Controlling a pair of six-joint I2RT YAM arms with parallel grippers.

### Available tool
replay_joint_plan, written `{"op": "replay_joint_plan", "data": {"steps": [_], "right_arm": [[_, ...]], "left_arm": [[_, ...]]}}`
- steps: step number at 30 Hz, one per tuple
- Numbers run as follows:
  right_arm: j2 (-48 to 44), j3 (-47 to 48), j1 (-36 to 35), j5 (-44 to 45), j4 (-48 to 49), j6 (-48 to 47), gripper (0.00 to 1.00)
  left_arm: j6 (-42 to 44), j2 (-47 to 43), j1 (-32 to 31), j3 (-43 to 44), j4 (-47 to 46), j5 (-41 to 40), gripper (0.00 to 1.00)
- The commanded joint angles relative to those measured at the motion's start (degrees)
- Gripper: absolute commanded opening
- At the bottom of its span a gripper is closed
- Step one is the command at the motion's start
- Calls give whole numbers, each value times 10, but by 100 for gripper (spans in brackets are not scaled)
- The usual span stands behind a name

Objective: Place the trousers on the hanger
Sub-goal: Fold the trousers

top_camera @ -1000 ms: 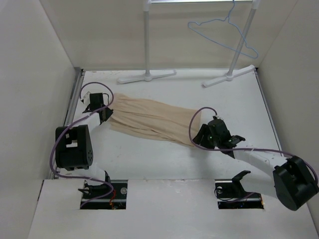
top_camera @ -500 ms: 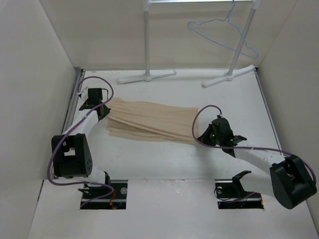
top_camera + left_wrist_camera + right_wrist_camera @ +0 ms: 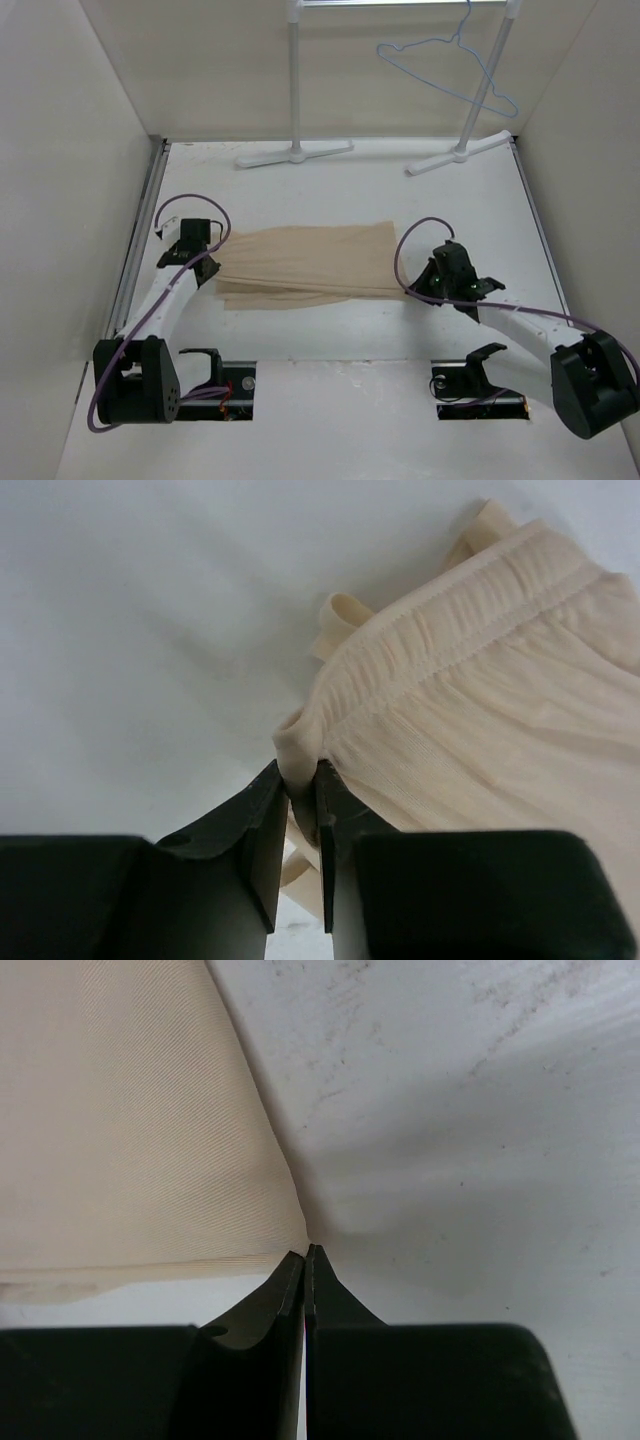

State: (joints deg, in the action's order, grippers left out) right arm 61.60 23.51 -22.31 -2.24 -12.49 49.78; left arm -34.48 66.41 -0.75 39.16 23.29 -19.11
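The beige trousers (image 3: 310,260) lie flat and stretched across the middle of the table, waistband to the left and leg ends to the right. My left gripper (image 3: 208,265) is shut on a corner of the elastic waistband (image 3: 300,742), the fabric pinched between its fingertips (image 3: 302,780). At the other end my right gripper (image 3: 412,290) is shut on the near corner of a trouser leg (image 3: 130,1140), whose tip runs into the closed jaws (image 3: 305,1252). The thin light-blue hanger (image 3: 450,65) hangs tilted from the rack at the back right, far from both grippers.
The white garment rack stands at the back, with two posts (image 3: 295,80) and flat feet (image 3: 460,155) on the table. Tall walls close in the left and right sides. Purple cables loop above both wrists.
The right gripper shut on the leg corner and drew right and nearer. The left gripper moved nearer with the waistband. The trousers went from slanted and bunched to level and stretched.
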Motion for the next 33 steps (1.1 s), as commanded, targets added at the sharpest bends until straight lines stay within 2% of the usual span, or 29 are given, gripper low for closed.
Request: {"op": "replay_joint_plan", "data": {"steps": [1,3,4,8,11,13,15,19,22,26,27,30,33], "right_arm": [[-11,15,-13,26,-41,1,6],[-14,20,-21,33,-53,1,10],[-15,22,-24,39,-59,0,15],[-24,34,-25,58,-75,-12,52],[-41,49,-26,58,-87,-29,68],[-47,59,-27,57,-86,-41,71],[-42,66,-27,51,-75,-46,72],[-21,89,-27,47,-60,-41,70],[-28,120,-37,62,-74,-45,58],[-46,183,-50,96,-132,-63,20],[-50,208,-58,103,-149,-69,15],[-44,308,-83,100,-170,-103,10],[13,467,-89,83,-183,-155,11]], "left_arm": [[-12,-40,8,-32,52,-59,21],[-12,-59,18,-44,58,-69,37],[-11,-71,26,-46,61,-68,44],[-2,-122,50,-8,80,-44,77],[6,-141,36,43,103,-33,80],[1,-144,-6,70,107,-23,74],[-29,-127,-76,84,102,-8,69],[-119,-68,-241,87,54,-26,64],[-155,-10,-307,75,0,-40,63],[-175,33,-301,37,-54,-23,62],[-178,32,-292,24,-63,-15,61],[-180,6,-271,-1,-68,-3,62],[-176,-36,-258,-13,-62,7,64]]}}
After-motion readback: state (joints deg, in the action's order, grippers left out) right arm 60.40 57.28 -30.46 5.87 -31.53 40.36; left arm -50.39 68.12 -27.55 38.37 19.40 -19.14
